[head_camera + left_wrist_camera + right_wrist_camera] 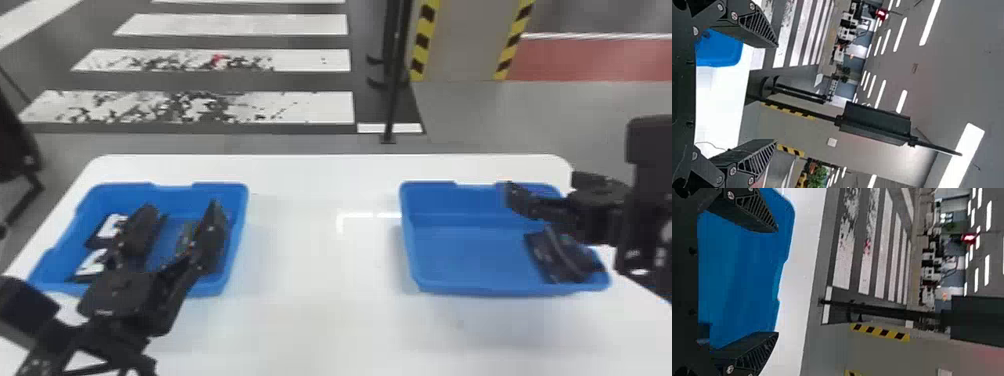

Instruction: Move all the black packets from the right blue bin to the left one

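Note:
Over the left blue bin (235,235), my left gripper (180,207) stands open, its two fingers spread above the contents. Packets with white labels (110,226) lie along the bin's left side; a darker item (185,239) is partly hidden between the fingers. In the left wrist view the left gripper (776,93) has nothing between its fingertips. My right gripper (542,184) is at the far right part of the right blue bin (470,252). A black packet (555,257) lies in that bin's near right corner, below the gripper. In the right wrist view the right gripper (777,281) is open, fingers wide apart.
Both bins stand on a white table (325,280), with a wide stretch of tabletop between them. A black pole (395,90) stands on the floor beyond the table's far edge.

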### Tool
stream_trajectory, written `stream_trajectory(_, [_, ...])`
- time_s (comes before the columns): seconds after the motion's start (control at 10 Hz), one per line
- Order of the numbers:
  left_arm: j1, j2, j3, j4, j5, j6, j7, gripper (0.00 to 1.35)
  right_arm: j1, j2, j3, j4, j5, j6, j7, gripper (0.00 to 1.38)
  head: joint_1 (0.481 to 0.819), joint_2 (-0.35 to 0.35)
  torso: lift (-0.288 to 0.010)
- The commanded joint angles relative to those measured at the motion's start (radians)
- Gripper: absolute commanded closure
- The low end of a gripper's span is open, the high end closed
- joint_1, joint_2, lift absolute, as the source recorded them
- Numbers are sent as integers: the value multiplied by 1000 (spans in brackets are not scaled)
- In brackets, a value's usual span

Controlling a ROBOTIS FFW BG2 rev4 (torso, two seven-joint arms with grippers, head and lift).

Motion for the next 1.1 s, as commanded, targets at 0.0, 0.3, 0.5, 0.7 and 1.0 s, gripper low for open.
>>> stream_trajectory(0.0, [3,2,-9,-6,2,17,-9,209,-3,3,-34,44,36,100,-26,98,695,-85,-168])
stream_trajectory(0.3, [5,1,-11,-6,0,25,-17,209,-3,5,-40,98,42,171,-57,98,695,-184,-168])
stream_trajectory(0.5, [3,1,-11,-6,0,25,-18,209,-3,5,-44,128,36,174,-61,98,695,-196,-168])
stream_trajectory(0.7, [0,1,-9,-6,0,22,-20,209,-11,5,-44,145,28,174,-60,98,695,-199,-168])
stream_trajectory(1.0, [0,1,-9,-6,2,15,-20,209,-23,5,-38,170,10,151,-60,99,695,-195,-168])
